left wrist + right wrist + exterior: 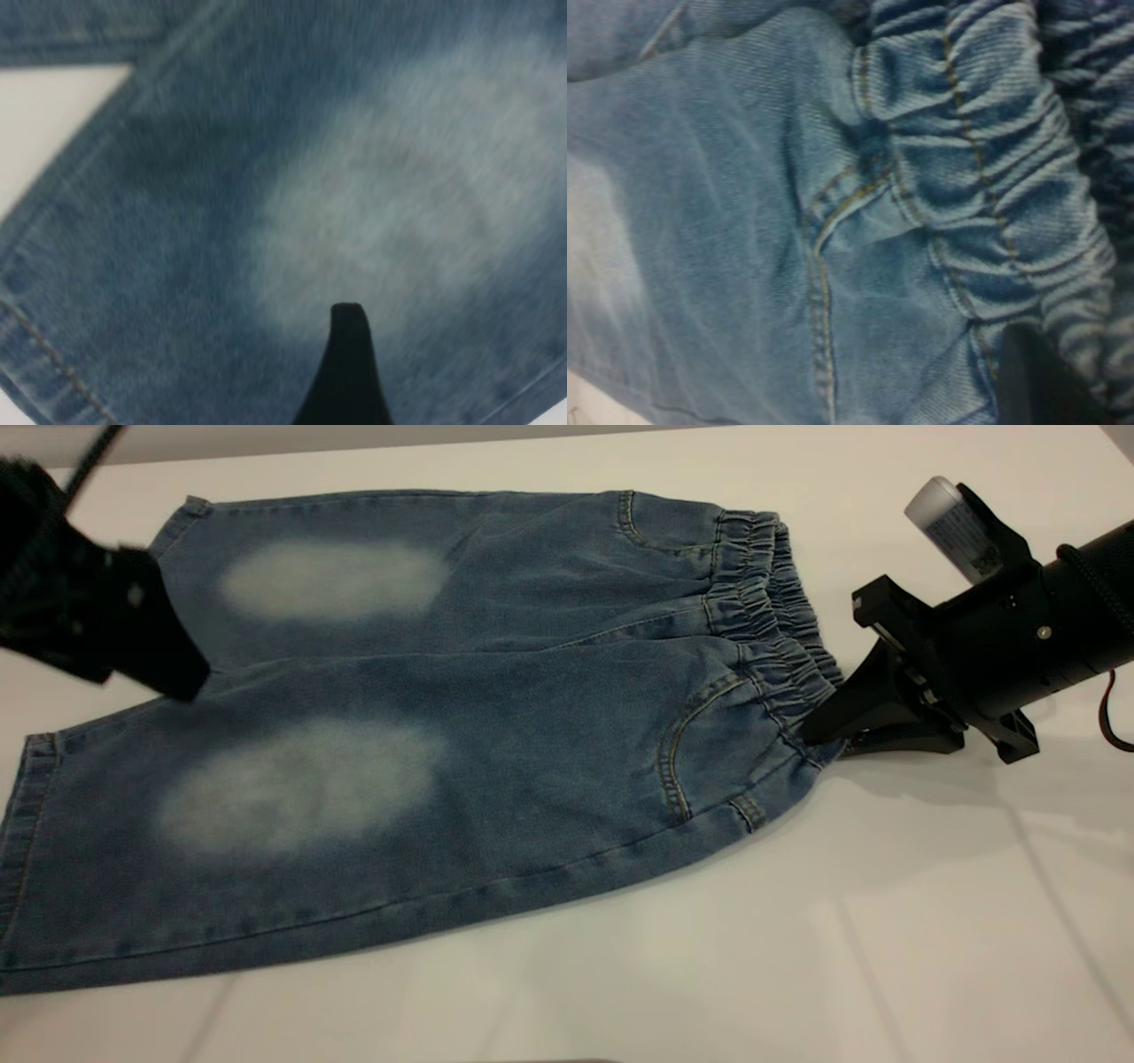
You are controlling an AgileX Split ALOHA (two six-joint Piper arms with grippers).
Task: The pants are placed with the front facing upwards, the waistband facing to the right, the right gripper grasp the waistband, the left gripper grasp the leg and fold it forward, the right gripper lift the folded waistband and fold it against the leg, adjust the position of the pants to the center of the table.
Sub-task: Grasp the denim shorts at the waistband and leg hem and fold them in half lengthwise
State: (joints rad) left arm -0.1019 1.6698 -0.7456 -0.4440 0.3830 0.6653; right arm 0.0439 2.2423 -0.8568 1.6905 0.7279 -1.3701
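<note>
Blurred past reading: the left gripper (168, 664), cut by the picture's edge, jaw state not to be made out. Hidden: fingertips of the right gripper (819, 726), lost against the waistband (780, 629). Cropped beyond the left gripper: hem of the pants (443, 779).

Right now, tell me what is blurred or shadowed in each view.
Exterior view: the left end effector is motion-blurred; the right end effector is sharp and shadows the table. Left wrist view: the pants are soft throughout. Right wrist view: the waistband is slightly soft.
</note>
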